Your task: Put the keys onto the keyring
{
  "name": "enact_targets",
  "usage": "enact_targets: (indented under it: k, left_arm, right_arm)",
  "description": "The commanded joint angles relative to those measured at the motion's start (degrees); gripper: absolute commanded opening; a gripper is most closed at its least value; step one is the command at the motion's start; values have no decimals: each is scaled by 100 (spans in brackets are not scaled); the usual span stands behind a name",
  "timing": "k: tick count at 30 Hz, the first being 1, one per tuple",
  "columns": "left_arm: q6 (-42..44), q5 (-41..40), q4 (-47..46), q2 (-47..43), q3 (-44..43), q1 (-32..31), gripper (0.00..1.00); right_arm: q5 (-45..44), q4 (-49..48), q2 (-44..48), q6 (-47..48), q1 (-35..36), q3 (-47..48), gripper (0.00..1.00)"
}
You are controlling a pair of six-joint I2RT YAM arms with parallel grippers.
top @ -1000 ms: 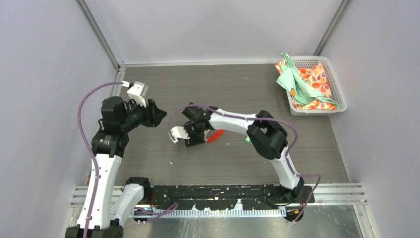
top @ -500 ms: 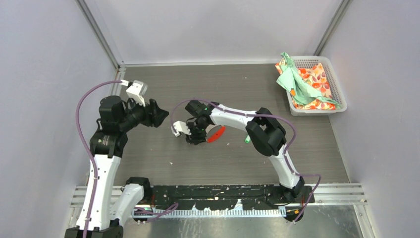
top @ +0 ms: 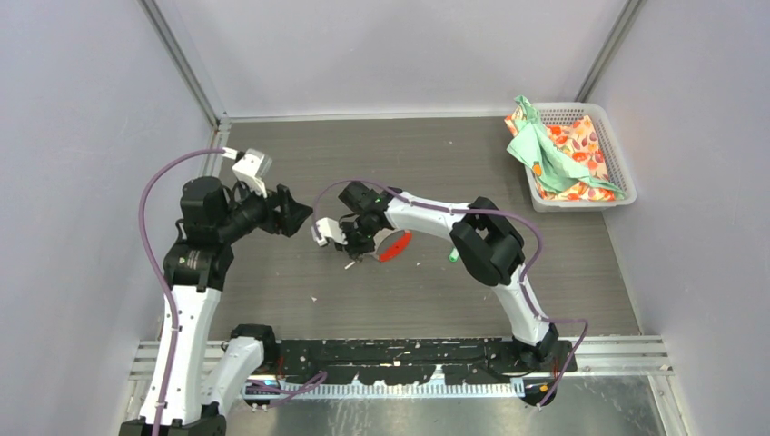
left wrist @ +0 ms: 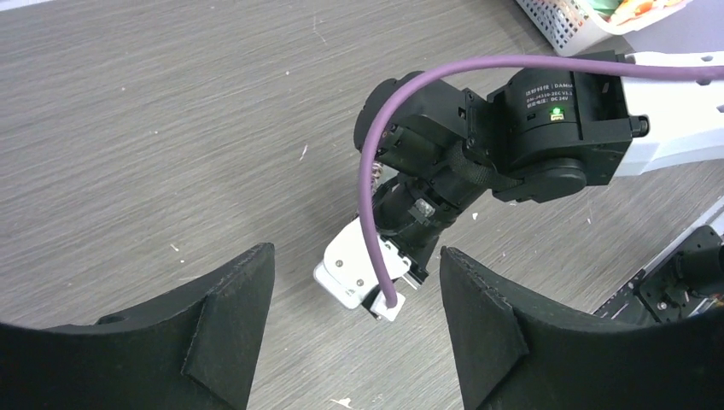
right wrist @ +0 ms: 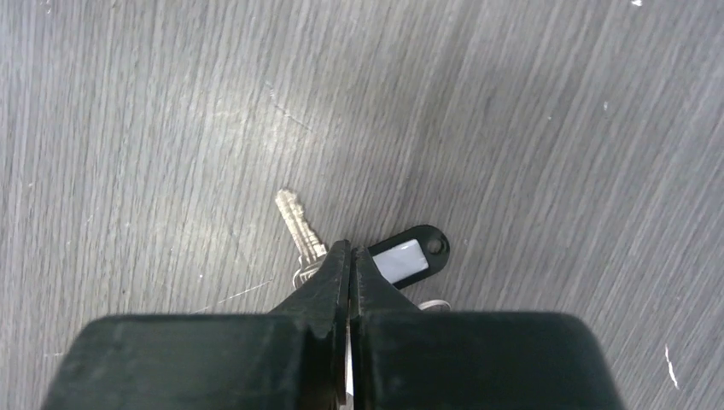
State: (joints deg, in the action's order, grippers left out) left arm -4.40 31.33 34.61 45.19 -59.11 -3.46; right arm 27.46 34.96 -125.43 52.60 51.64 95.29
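Note:
My right gripper [right wrist: 352,252] points down at the table's middle, shut on a silver key [right wrist: 300,224]. The key's blade sticks out left of the fingertips and its black tag [right wrist: 410,254] lies to the right. From above, the key's tip [top: 348,266] shows just under the right gripper [top: 354,256]. The keyring's red tab [top: 396,247] lies on the table right beside that gripper, its loop hidden by the arm. A bright-green tagged key [top: 451,257] lies further right. My left gripper [top: 300,214] hovers open to the left, its jaws framing the right wrist [left wrist: 444,188] and holding nothing [left wrist: 357,316].
A white basket [top: 621,178] with green and flowered cloths [top: 554,154] stands at the back right. The right arm's purple cable [left wrist: 369,196] arcs across between the two grippers. Small white flecks [top: 314,298] lie on the wooden table.
The right gripper has shut on the black-tagged key. The left gripper has opened wider and hardly moved.

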Motion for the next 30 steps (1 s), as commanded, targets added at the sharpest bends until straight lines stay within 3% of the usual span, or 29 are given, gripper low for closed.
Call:
enact_targets:
  k: [1,8,14,17,18,19,23,25,27,30]
  left_arm:
    - [310,97,93,-137,-137,13,72]
    - [1287,365,387,-388,334,12,69]
    - [1379,794,472,-644,466,20,69]
    - [1723,1053,607,-652,551,19,68]
    - [2009,1186,721,-652,618,19,68]
    - [2367,1330,820,-652,725,9,69]
    - [3674,1745,911,-442,1352,5,69]
    - [4716,1883,1138,-110,1480,-95,70]
    - [5369,1546,1038,475,1514,-500,70]
    - [6309,958,1185,1491,1118,-1140,71]
  right_arm:
    - [-51,-592,124,-531,31,-365,1]
    - [81,-1392,588,-1230,-30,-620,1]
    - [64,-2226,1101,-2089,-119,-975,1]
    - [73,-2504,1421,-2333,-246,-1202,11]
    - [70,-2659,1553,-2417,-284,-1341,20]
    - [48,-2859,1721,-2523,-334,-1522,30]
    - [-32,-3347,2402,-2980,-551,-2260,42]
    - [-265,-3887,2842,-3331,-680,-2876,57]
    - [-547,-4422,3165,-3827,-817,-3349,64]
    - [-782,-4793,3555,-4426,-979,-3854,66]
